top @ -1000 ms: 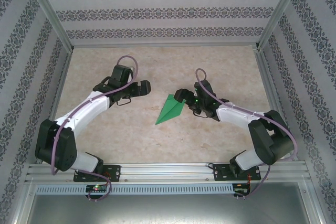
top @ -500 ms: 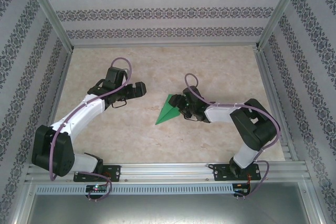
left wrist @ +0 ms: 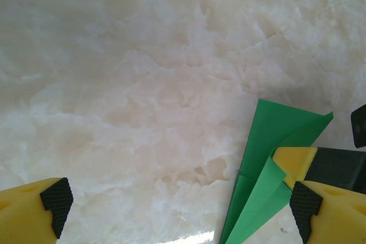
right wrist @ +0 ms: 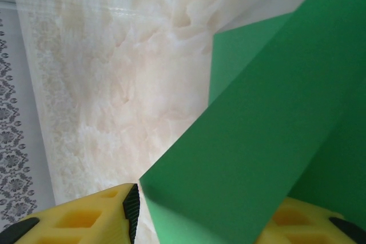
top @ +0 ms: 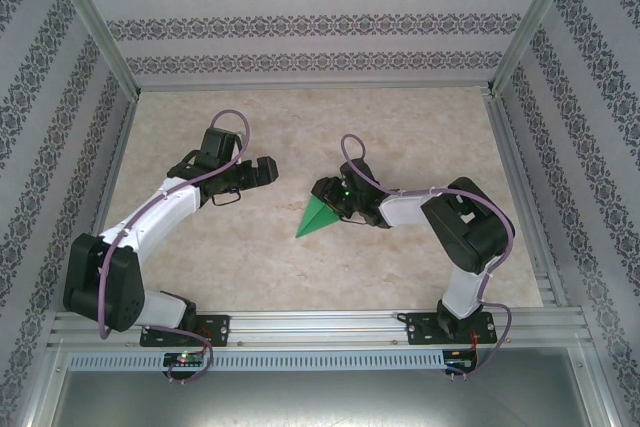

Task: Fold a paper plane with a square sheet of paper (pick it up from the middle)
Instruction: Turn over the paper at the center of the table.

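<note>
The bright green paper [top: 317,217] lies mid-table, folded into a pointed wedge with its tip toward the near left. My right gripper [top: 331,194] is at its wide far end, jaws closing. One of its yellow fingers [left wrist: 293,161] sits under a raised flap of the paper [left wrist: 269,164]. In the right wrist view that flap [right wrist: 269,124] slants across the gap of the right gripper [right wrist: 211,221] and rests over the right-hand finger [right wrist: 303,221]. My left gripper [top: 263,169] hovers open to the left of the paper, empty; its pads [left wrist: 55,198] frame bare table.
The marble-pattern tabletop [top: 420,127] is boxed in by patterned walls and aluminium posts [top: 95,27]. The aluminium rail [top: 320,325] carrying both arm bases runs along the near edge.
My right gripper has pushed left over the paper's wide end, and the arm's elbow has swung in. A flap of the paper is now lifted. The left gripper drew back slightly left.
</note>
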You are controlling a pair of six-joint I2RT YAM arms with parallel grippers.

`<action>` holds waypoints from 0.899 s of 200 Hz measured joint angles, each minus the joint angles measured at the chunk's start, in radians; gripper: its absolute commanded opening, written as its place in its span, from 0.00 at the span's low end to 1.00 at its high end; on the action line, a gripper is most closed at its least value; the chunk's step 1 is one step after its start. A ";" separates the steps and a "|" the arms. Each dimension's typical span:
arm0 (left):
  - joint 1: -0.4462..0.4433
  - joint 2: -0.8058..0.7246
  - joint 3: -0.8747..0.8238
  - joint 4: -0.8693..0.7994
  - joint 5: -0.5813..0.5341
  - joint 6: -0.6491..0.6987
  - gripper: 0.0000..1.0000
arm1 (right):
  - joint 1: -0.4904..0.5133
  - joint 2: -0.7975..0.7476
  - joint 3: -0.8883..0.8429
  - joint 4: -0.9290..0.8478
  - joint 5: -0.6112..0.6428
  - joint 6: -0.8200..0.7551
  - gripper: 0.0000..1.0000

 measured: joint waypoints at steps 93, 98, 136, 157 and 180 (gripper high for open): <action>0.019 0.003 -0.016 0.023 0.073 -0.072 1.00 | 0.000 0.000 -0.027 0.070 -0.003 -0.009 0.20; 0.019 0.003 -0.020 0.026 0.079 -0.076 1.00 | 0.000 0.000 -0.029 0.072 -0.003 -0.008 0.17; 0.023 0.014 -0.028 0.037 0.150 -0.115 1.00 | -0.002 -0.003 -0.029 0.112 -0.018 -0.038 0.02; 0.034 0.022 -0.036 0.066 0.215 -0.138 1.00 | -0.017 -0.035 -0.041 0.136 -0.035 -0.054 0.00; 0.046 0.022 -0.072 0.140 0.311 -0.177 1.00 | -0.049 -0.097 -0.043 0.178 -0.086 -0.063 0.00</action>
